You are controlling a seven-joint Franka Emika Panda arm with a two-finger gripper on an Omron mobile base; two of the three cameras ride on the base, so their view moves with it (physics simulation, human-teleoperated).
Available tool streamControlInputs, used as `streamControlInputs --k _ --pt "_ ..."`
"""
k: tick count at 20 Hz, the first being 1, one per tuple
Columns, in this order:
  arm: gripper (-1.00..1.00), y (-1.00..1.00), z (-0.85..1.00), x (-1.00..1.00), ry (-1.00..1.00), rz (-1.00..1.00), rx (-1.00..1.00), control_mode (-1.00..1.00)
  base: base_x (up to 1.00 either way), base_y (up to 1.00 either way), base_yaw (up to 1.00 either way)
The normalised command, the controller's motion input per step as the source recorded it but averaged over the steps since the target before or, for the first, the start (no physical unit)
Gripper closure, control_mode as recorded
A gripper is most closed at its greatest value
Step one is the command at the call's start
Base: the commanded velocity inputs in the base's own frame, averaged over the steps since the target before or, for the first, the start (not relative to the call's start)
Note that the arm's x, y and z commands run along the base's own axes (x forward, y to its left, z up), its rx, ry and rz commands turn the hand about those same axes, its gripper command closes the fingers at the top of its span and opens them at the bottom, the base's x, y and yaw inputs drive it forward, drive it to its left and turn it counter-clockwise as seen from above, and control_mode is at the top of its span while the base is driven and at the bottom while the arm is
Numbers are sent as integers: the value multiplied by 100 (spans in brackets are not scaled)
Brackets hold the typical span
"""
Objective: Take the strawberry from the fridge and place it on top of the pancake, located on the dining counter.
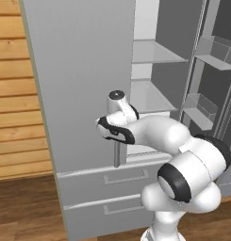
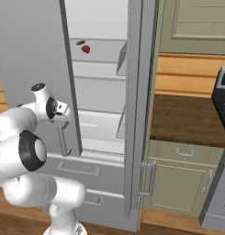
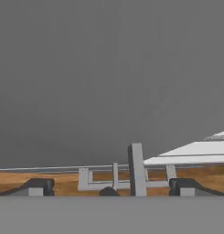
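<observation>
Right base view: strawberry (image 2: 86,48) sits on a shelf inside the open fridge (image 2: 104,101); gripper (image 3: 109,186), fingers spread wide, empty, faces the grey door.

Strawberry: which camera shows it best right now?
The right base view: the strawberry sits on an upper fridge shelf beside a small green item, in plain sight. The left base view shows shelves with no fruit visible; the hand view faces the grey door.
</observation>
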Motion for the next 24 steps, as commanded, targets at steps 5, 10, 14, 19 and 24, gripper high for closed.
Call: streamControlInputs --k 5,10,14,19,24 --pt "-100 -16 -45 -5 -8 0 -1 -100 0 0 0" --pt "-100 -22 -23 -7 -1 0 2 -100 0 0 0" --pt "100 -2 -16 0 -5 0 0 -100 0 0 0" --pt "100 0 -10 -1 -9 -1 0 -100 0 0 0" --pt "100 8 0 -23 0 -15 0 -100 0 0 0"
